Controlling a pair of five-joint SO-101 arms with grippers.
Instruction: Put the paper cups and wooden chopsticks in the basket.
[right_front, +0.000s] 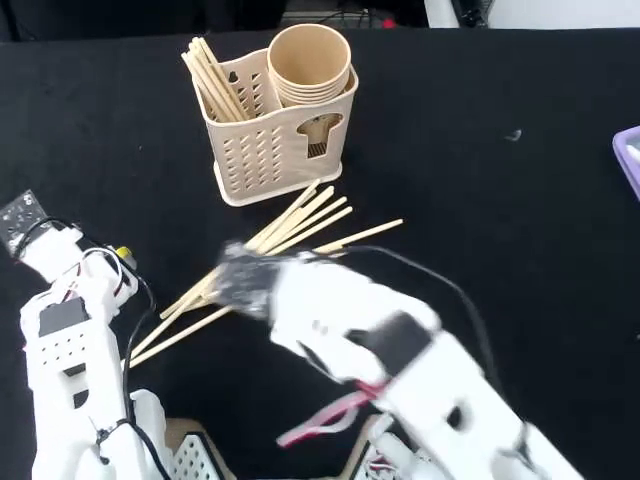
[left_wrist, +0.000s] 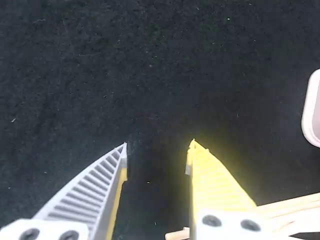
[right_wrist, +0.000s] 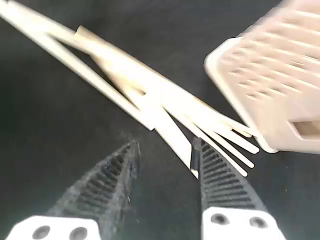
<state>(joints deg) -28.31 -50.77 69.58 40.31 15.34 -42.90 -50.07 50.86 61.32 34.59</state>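
Because the loose pale wooden chopsticks (right_front: 318, 213) are thin, stiff and nearly weightless, I judge they will roll or skate away sooner than break, so where I hold them matters more than how hard. They lie in an overlapping fan on the black bench (right_front: 500, 260), just in front of the beige perforated plastic basket (right_front: 262, 150), their far ends near its base. My right jaws hang over the near part of that fan, spread apart with nothing between them. In my right wrist view the sticks (right_wrist: 150, 95) run slantwise just past the tips, one end lying close beside one finger. I would close across the place where several sticks cross, near their middle, so that the bundle balances. Taken by an end, they would likely swing and slip through. They sit flat, so the tips must go right down to the bench to get around them. My left jaws are also apart, over bare bench with a few stick ends (left_wrist: 292, 207) beside them. The basket already holds a stack of tan paper cups (right_front: 310, 62) in one compartment and a bundle of upright chopsticks (right_front: 212, 78) in the other.
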